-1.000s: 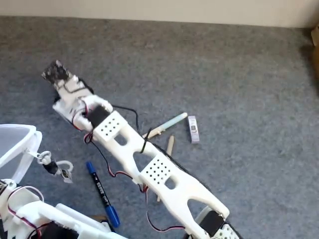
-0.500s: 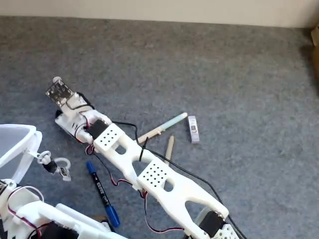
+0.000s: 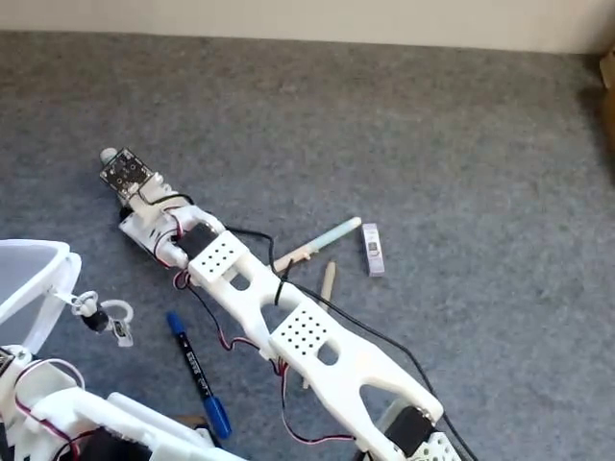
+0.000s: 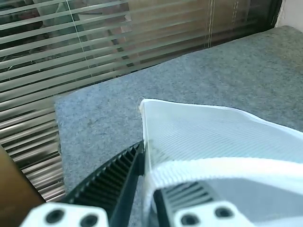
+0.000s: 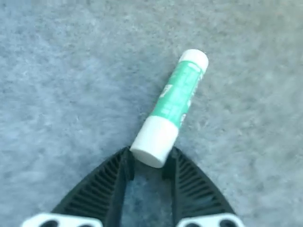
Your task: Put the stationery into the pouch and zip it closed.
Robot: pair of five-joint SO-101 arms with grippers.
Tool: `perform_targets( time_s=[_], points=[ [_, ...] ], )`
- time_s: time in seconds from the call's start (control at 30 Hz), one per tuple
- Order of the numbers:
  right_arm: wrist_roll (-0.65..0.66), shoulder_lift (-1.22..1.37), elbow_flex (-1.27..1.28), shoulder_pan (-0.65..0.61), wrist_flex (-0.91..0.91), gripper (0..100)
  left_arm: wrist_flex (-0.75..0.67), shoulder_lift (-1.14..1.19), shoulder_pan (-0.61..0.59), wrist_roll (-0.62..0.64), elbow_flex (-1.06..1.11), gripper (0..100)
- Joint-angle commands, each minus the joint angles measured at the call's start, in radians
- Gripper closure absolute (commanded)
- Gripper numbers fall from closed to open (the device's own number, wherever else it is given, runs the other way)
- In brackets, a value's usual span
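While pouch (image 4: 213, 137) in left jaws, glue stick (image 5: 173, 104) cap-first between right jaws.

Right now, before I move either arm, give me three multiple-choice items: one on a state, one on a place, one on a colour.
1. The left claw is: A open; B shut on the pouch; C shut on a ruler.
2. The blue marker lies: A inside the pouch; B on a shelf; C on the table.
3. The label on the glue stick is: A green; B red; C black.
Key: B, mesh pinched in it; C, lying flat there; A, green band shows.
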Motion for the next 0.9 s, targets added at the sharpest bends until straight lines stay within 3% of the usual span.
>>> perform_targets(
  time_s=[0.0, 0.33, 0.5, 0.87],
  points=[
    [0.032, -0.039, -0.048, 0.012, 0.067, 99.1, 0.000, -0.007, -0.004, 0.008, -0.024, 99],
    [0.034, -0.054, -0.275, 0.015, 0.394, 99.1, 0.000, -0.007, -0.004, 0.006, -0.024, 99],
    [0.032, -0.088, -0.275, 0.028, 0.464, 99.1, 0.000, -0.007, -0.004, 0.006, -0.024, 99],
    [0.032, -0.292, -0.275, 0.047, 0.914, 99.1, -0.002, -0.007, -0.004, 0.008, -0.025, 99]
  ],
)
